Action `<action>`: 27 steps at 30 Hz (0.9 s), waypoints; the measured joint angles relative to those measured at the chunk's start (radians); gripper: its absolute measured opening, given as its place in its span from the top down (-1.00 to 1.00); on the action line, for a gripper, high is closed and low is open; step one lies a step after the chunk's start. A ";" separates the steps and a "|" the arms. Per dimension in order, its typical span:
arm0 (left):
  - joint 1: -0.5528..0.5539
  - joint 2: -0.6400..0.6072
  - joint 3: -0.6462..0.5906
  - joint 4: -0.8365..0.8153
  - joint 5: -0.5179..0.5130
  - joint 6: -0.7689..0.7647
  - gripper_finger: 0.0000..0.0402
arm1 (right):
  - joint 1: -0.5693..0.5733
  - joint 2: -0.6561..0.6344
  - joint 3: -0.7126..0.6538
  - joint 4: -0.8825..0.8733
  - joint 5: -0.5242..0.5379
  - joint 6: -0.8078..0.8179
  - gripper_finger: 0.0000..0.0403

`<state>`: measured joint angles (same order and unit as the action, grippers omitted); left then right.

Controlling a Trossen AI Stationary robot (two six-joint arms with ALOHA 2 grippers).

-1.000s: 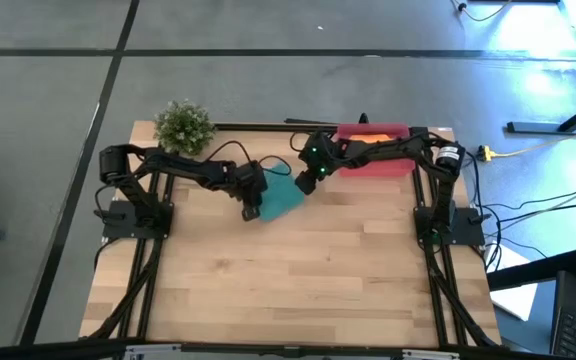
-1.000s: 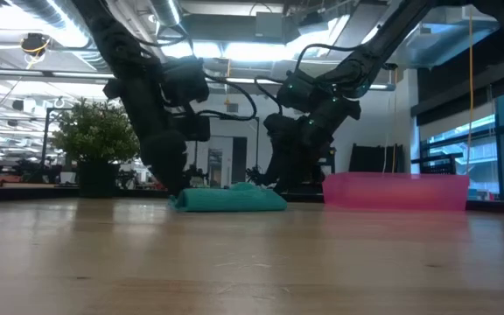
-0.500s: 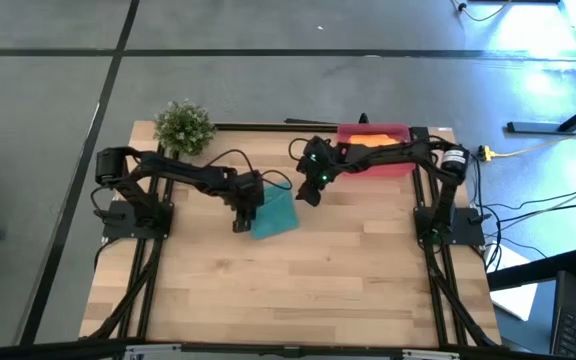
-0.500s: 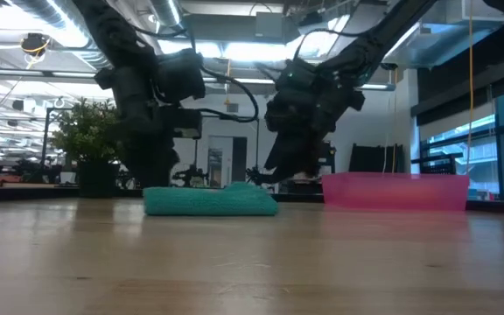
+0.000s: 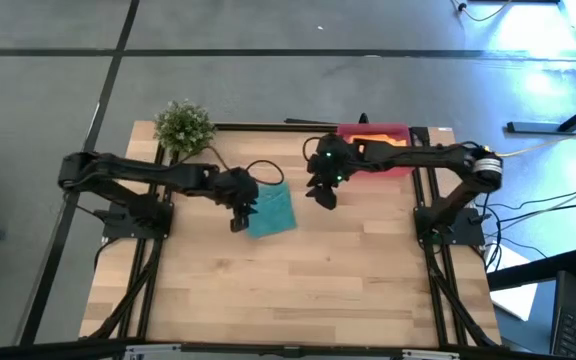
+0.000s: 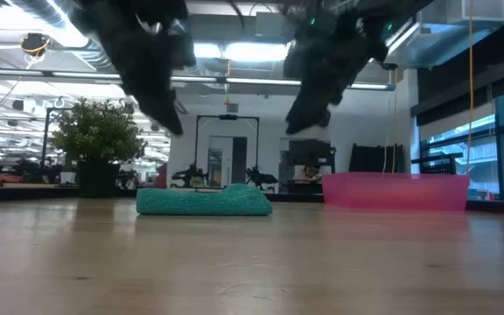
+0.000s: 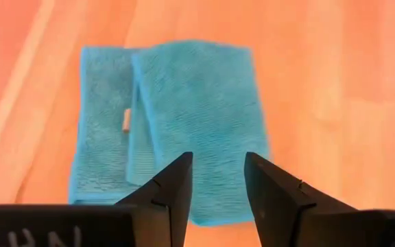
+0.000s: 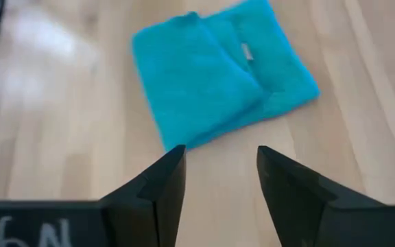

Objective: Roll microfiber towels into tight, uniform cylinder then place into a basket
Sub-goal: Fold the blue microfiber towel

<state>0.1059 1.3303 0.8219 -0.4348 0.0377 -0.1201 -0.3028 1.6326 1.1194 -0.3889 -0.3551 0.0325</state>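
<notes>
Teal towel (image 5: 272,212) lies folded flat near the table's (image 5: 298,290) far edge. Left gripper (image 5: 238,221) and right gripper (image 5: 325,197) hover spread and empty on either side. Orange towel (image 5: 380,141) sits in the basket (image 5: 370,165) at the far right corner.

teal towel (image 5: 272,211) folded flat, not rolled, mid-table toward the back edge. orange towel (image 5: 376,140) lies inside pink basket (image 5: 396,165) at back-right corner.

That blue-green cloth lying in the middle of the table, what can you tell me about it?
The teal towel is a soft, finely ribbed microfiber cloth, folded flat into a rough rectangle rather than rolled. One flap overlaps the rest, and a small pale tag shows beside the fold. It lies on the wooden table, left of the pink basket. Nothing grips it: both grippers hang open above it, one on each side.
</notes>
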 joint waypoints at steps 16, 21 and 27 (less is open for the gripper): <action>-0.255 -0.047 0.000 -0.018 -0.078 -0.268 0.38 | 0.108 -0.096 0.000 0.007 -0.003 -0.173 0.10; -0.248 -0.047 0.000 -0.020 -0.086 -0.346 0.38 | 0.109 -0.094 0.000 0.011 -0.004 -0.238 0.10; -0.248 -0.047 0.000 -0.022 -0.133 -0.401 0.36 | 0.110 -0.094 0.000 0.013 -0.004 -0.302 0.10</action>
<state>-0.1421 1.2835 0.8219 -0.4571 -0.0952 -0.5207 -0.1928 1.5383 1.1194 -0.3756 -0.3592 -0.2695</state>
